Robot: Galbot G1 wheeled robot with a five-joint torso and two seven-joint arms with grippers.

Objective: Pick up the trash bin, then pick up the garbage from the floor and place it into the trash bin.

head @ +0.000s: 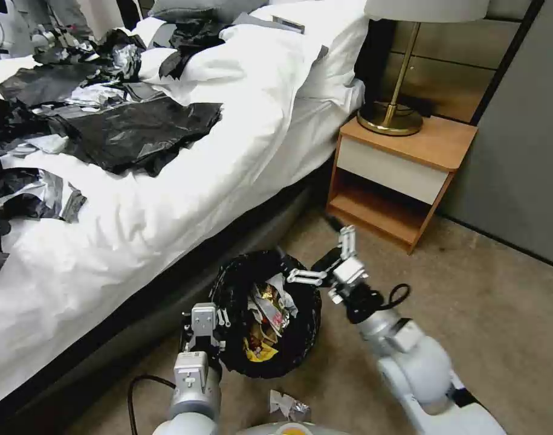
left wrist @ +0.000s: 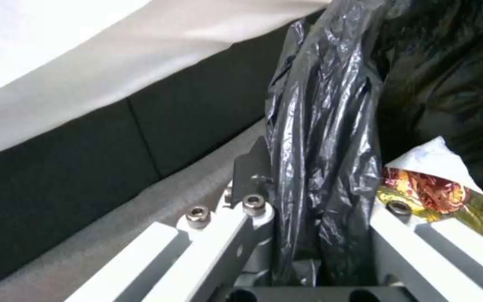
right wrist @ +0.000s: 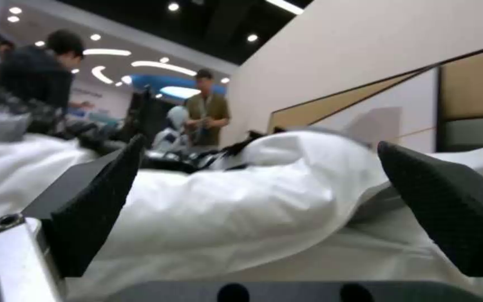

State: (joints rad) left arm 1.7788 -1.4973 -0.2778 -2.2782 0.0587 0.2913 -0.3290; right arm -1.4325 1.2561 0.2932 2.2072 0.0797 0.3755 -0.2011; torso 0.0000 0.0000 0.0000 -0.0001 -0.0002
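The trash bin [head: 300,338], lined with a glossy black bag, is tilted beside the bed with its mouth facing up toward me. My left gripper [head: 222,317] is shut on its near-left rim; in the left wrist view the left gripper [left wrist: 323,188] pinches the bunched black liner [left wrist: 320,126]. Garbage [head: 265,320] lies inside the bin: red, yellow and white wrappers [left wrist: 437,193]. A crumpled silvery-white scrap [head: 288,406] lies on the carpet near my base. My right gripper [head: 320,255] hangs open and empty just past the bin's far-right rim, and the right gripper [right wrist: 261,151] faces the bed.
The bed [head: 185,181] with white bedding runs along the left, strewn with large black plastic sheets [head: 131,130]. A wooden nightstand [head: 403,175] carrying a brass lamp [head: 391,115] stands behind the bin. A grey wall panel [head: 524,151] is at the right, above open carpet [head: 500,314].
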